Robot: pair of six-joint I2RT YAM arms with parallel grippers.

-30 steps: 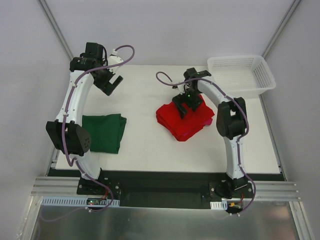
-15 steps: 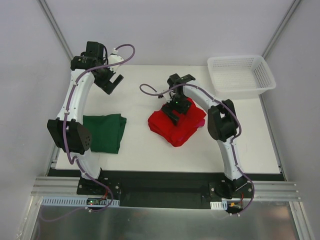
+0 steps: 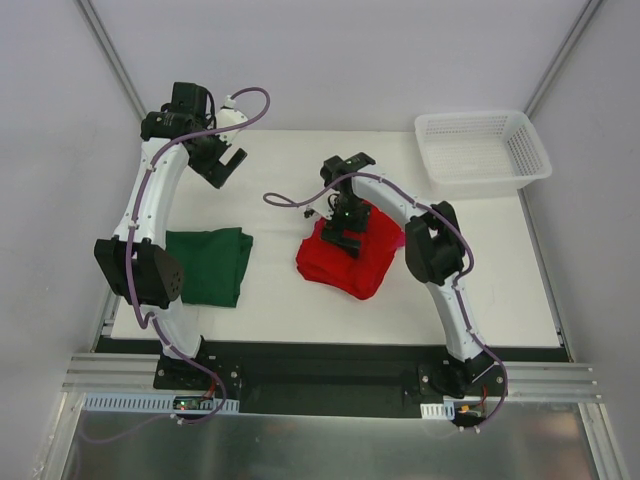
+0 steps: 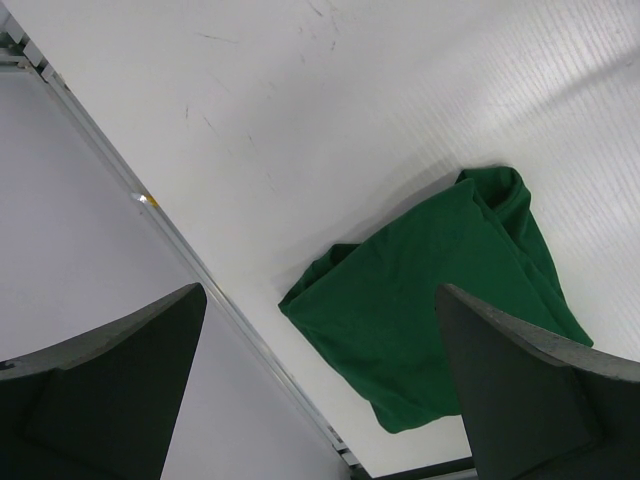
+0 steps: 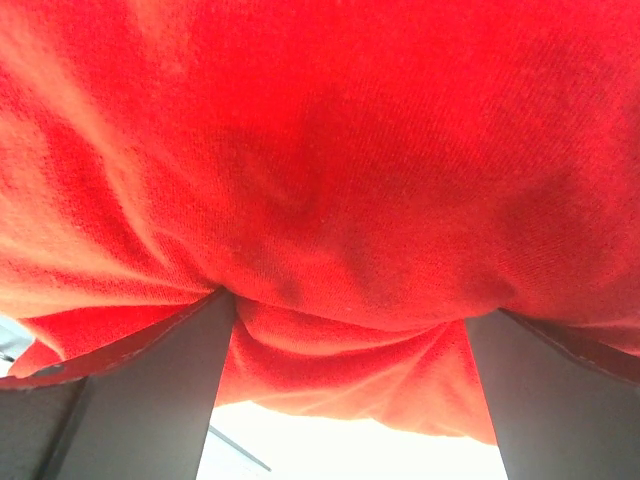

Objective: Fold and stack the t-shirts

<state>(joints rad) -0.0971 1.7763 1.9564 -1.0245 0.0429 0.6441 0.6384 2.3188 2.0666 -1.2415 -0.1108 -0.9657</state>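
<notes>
The dark green t-shirt (image 3: 208,265) lies folded at the left edge of the white table (image 3: 290,300). In the left wrist view the green t-shirt (image 4: 440,300) shows far below, between the fingers. My left gripper (image 3: 222,168) hangs open and empty above the table's back left corner. The bright red t-shirt (image 3: 350,265) lies bunched and folded mid-table. My right gripper (image 3: 350,228) is open, its fingers pressed down into the shirt's back edge. Red cloth (image 5: 330,150) fills the right wrist view and bulges between the wide-set fingers of that gripper (image 5: 350,310).
A white mesh basket (image 3: 480,150) stands at the back right corner. The table's left edge (image 4: 200,270) runs just beside the green t-shirt. A purple cable (image 3: 290,200) loops off the right arm above the table.
My right gripper has swept leftward with its open fingers in the red t-shirt, sliding the bundle left toward the middle of the table. The left arm has stayed put.
</notes>
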